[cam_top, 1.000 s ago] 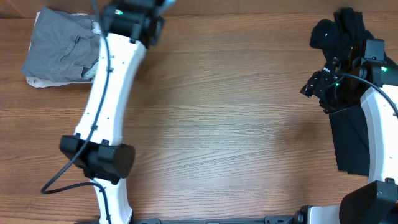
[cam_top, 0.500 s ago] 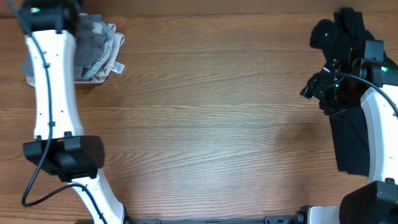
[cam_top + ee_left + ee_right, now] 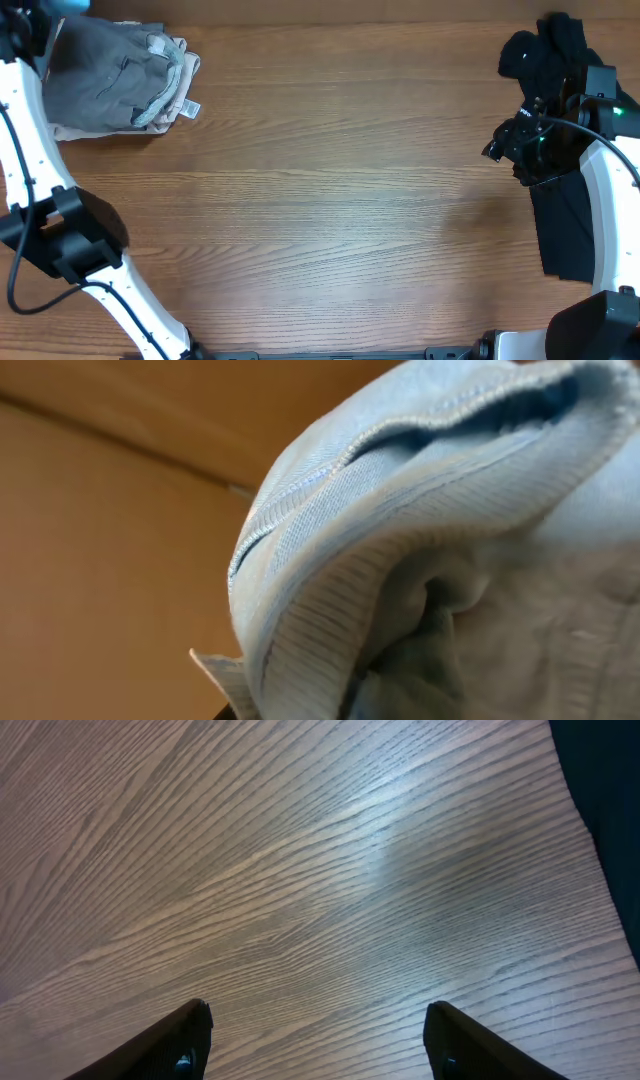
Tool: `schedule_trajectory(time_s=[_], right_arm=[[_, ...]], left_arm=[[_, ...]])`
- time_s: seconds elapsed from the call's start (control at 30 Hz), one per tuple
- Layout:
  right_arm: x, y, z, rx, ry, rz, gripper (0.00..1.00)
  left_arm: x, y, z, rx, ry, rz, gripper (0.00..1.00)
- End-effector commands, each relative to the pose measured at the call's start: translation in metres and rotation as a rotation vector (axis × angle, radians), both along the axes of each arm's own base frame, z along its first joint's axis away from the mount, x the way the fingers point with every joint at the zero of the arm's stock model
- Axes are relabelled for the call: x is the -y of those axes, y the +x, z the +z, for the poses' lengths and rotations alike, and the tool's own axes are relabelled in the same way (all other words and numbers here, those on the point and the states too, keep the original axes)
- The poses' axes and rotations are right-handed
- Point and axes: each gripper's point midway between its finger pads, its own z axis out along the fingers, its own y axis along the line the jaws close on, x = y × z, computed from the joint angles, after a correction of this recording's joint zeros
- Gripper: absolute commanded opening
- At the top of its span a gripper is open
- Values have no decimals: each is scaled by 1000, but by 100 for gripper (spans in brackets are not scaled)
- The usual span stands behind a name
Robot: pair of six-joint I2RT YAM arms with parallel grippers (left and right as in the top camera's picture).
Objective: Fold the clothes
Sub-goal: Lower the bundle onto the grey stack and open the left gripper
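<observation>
Clothes-wise, a folded pile [image 3: 110, 85] sits at the table's [image 3: 330, 200] far left corner and looks grey from overhead. The left wrist cam is filled with light-blue T-shirt [image 3: 420, 540], ribbed collar and stitched seam right up against the lens. The left gripper is closed, pinching the light-blue fabric. The left arm [image 3: 25, 130] runs along the left edge. The right gripper [image 3: 320, 1030] hangs wide open over bare wood, holding nothing, next to the black garment [image 3: 545, 55] on the right.
</observation>
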Motion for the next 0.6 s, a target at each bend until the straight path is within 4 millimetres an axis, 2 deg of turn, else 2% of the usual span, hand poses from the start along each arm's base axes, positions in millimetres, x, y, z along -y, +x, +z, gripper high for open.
schedule_trajectory(time_s=[0.0, 0.1, 0.3, 0.43, 0.57], right_arm=[[-1, 3, 7, 26, -2, 8, 72], [-1, 3, 7, 25, -2, 8, 72], [0, 4, 7, 31, -3, 8, 72], [0, 5, 7, 34, -3, 8, 72], [0, 5, 7, 35, -3, 8, 72]], left_arm=[[-1, 16, -17, 23, -32, -48, 4], [-7, 22, -30, 30, -52, -32, 4], [-1, 26, -33, 41, -80, -38, 4], [17, 20, -52, -24, -156, -39, 4], [56, 10, -86, -159, -270, -115, 4]])
